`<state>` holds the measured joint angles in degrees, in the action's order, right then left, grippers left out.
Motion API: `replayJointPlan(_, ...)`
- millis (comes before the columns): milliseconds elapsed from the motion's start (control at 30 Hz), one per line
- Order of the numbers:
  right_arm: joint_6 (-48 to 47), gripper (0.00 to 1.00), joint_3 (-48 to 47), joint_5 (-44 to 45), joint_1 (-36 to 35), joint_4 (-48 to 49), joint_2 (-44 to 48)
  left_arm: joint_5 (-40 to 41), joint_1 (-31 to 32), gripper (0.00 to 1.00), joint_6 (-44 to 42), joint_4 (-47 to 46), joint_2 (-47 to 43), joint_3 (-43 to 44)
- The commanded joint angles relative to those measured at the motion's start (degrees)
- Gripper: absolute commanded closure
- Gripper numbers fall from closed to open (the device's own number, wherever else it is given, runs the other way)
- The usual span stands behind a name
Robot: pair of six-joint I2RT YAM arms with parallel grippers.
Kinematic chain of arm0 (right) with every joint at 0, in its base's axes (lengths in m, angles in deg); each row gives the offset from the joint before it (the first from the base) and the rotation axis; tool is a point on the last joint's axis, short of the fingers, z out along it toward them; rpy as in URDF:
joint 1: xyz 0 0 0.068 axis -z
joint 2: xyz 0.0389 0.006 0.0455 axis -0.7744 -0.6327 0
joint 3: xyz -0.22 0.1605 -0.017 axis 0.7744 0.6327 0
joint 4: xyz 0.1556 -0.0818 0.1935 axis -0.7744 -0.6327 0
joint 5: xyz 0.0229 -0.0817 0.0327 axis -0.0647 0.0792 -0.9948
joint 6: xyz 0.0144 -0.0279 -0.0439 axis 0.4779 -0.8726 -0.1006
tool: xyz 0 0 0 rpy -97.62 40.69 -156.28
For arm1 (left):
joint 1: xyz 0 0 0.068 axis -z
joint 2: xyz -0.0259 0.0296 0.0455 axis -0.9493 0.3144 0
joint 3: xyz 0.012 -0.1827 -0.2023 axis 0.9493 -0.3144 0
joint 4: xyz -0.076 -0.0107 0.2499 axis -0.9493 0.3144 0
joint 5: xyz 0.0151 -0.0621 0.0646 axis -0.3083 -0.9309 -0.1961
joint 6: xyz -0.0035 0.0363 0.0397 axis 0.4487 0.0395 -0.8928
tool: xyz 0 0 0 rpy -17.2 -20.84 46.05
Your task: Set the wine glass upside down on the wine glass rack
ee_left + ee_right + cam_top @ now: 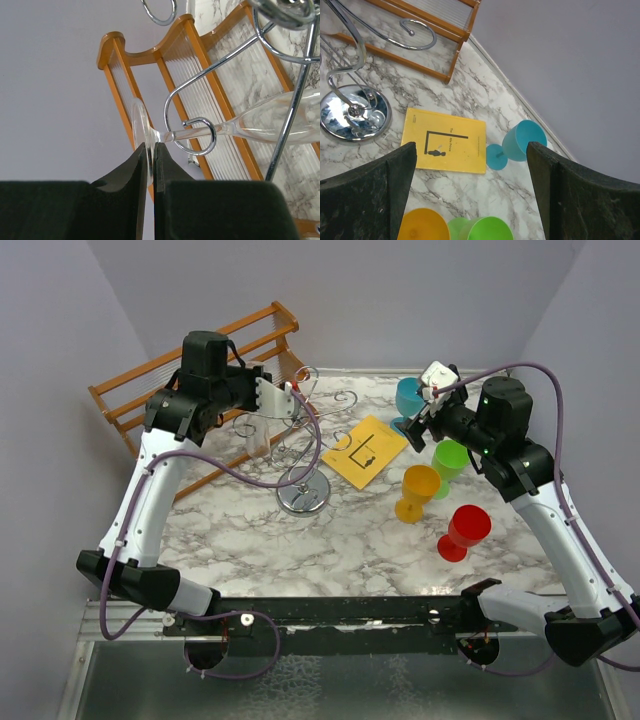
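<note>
A clear wine glass (pixel 270 117) is held by its round foot (pixel 140 131) in my left gripper (pixel 151 150), which is shut on the foot's rim. Its stem (pixel 190 134) lies inside a curled hook (pixel 201 135) of the silver chrome wine glass rack (pixel 303 490), with the bowl pointing away from the gripper. In the top view the left gripper (pixel 285 395) is at the rack's upper left arms and the glass (pixel 258 437) hangs bowl down there. My right gripper (pixel 471 147) is open and empty above the table, near the teal glass; it also shows in the top view (pixel 415 425).
An orange-brown wooden shelf rack (pixel 190 370) stands at the back left behind the chrome rack. A yellow book (pixel 366 451) lies right of the rack's base (pixel 354 112). Teal (pixel 408 398), green (pixel 448 462), orange (pixel 417 490) and red (pixel 463 530) plastic glasses stand on the right.
</note>
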<state>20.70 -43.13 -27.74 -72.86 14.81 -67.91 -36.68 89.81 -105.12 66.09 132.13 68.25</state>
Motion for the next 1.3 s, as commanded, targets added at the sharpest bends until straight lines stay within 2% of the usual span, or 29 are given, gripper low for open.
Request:
replayJointPlan(0,-0.07,0.1,-1.03,-0.85,0.23,0.21,0.24,-0.03,0.31,0.96,0.46,1.95,-2.47,0.86)
replayJointPlan(200,-0.6,0.09,-0.72,-0.32,0.22,-0.07,0.24,-5.21,0.24,0.96,0.67,4.71,-3.03,1.66)
replayJointPlan(400,-1.34,0.09,-0.27,0.85,0.22,-0.34,0.76,-5.81,0.27,0.95,0.5,6.35,-3.42,1.4)
replayJointPlan(800,-1.88,0.09,3.71,4.53,0.27,-1.21,1.8,-6.43,0.24,0.84,0.67,8.15,-4.94,-1.25)
replayJointPlan(1267,-1.94,0.12,13.58,10.93,0.31,-3.7,3.35,-7.5,0.24,0.71,0.69,9.4,-5.57,-2.22)
